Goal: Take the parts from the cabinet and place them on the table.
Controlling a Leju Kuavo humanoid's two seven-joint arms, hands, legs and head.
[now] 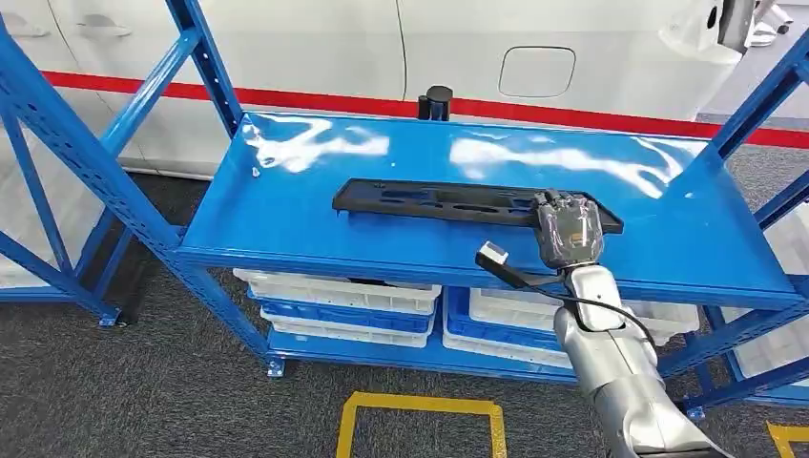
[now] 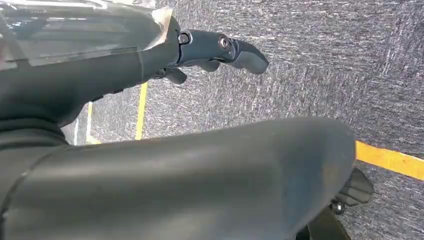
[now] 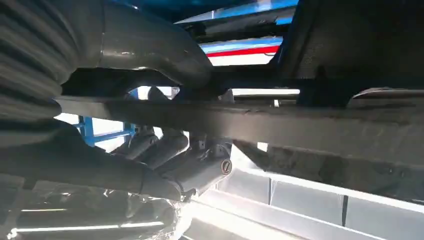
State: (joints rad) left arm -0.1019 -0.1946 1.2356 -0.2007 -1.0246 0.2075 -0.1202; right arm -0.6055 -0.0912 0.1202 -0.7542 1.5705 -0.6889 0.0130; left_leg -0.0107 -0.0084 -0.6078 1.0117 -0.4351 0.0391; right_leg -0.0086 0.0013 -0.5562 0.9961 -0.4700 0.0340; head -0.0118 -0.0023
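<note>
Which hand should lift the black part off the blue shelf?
Right. The right robot hand already grips the black part at its near end on the shelf; the left robot hand hangs over carpet.

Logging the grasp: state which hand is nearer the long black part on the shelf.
Right. The right hand is on the black part, its fingers wrapped around the right end. The left hand hangs over grey carpet, away from the shelf.
</note>
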